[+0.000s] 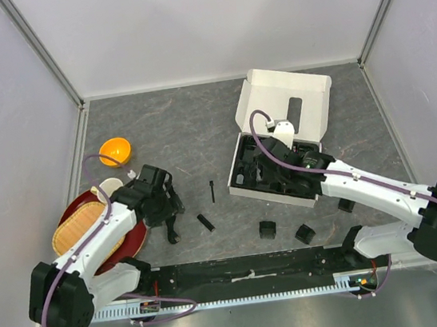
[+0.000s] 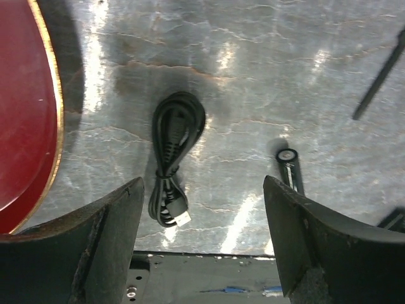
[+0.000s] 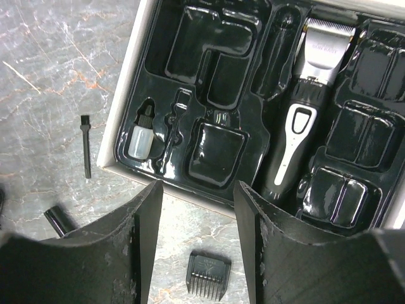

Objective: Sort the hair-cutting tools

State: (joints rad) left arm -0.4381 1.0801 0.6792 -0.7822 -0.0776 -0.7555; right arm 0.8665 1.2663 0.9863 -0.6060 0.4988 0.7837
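At the far left a red plate (image 1: 134,239) carries a woven tray (image 1: 86,228), with an orange bowl (image 1: 115,151) behind it. Just right of the plate the left gripper (image 2: 202,196) hangs with its jaws spread wide and nothing between them. The coiled black cable (image 2: 174,152) lies flat on the grey table (image 1: 189,127) beneath it. Further right lie a short black cylinder (image 2: 290,166) and the thin black brush (image 1: 212,190), then loose guard combs (image 1: 267,229) near the front. The right gripper (image 3: 197,209) hovers over the near edge of the white box (image 1: 290,93), its jaws apart and empty, and its arm hides much of the black tray (image 3: 215,152) from above. The clipper (image 3: 302,120) and clear bottle (image 3: 140,138) rest in tray recesses
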